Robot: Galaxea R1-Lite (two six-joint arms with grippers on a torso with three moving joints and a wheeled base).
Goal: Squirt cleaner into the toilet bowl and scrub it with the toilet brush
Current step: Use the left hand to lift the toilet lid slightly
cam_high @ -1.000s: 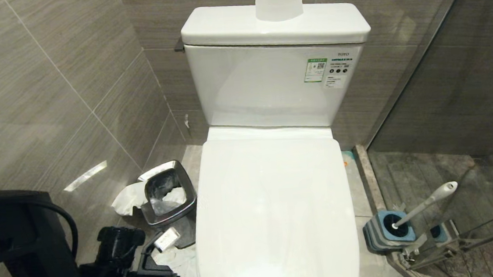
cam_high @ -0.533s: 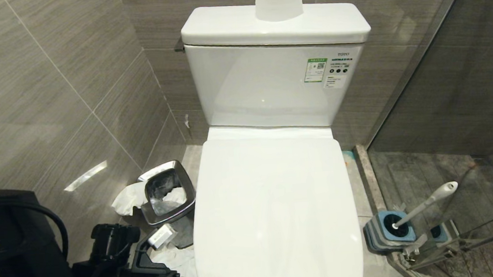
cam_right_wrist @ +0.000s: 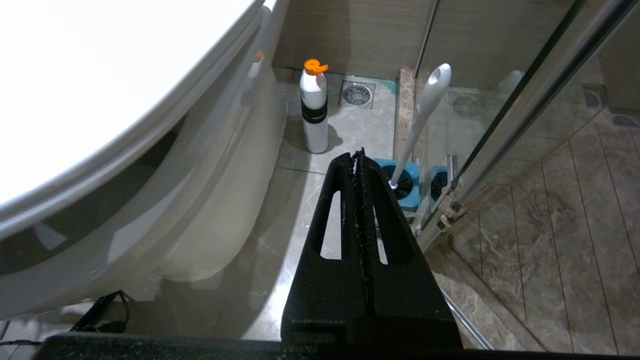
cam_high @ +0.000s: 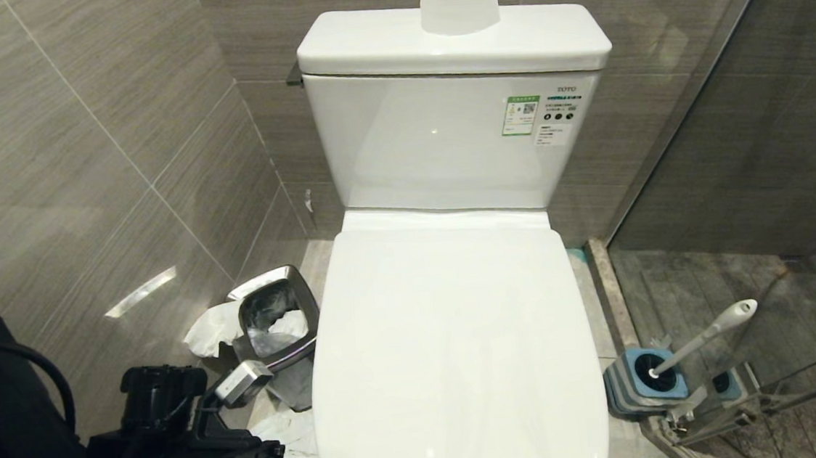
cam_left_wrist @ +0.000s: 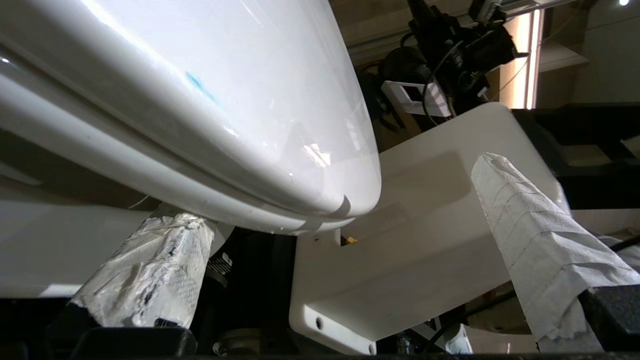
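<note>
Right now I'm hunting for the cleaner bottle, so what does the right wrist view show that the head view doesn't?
Only the right wrist view shows a white bottle with an orange cap standing on the floor beside the toilet, a floor drain, and the shut right end effector. Only the head view shows the tank, the steel waste bin and the left arm. Both show the partly raised toilet lid and the toilet brush in its holder.

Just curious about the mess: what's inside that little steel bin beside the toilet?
The steel bin holds a dark liner and crumpled white tissue. More tissue lies on the floor beside it. Whatever sits deeper is covered by the paper and liner.
</note>
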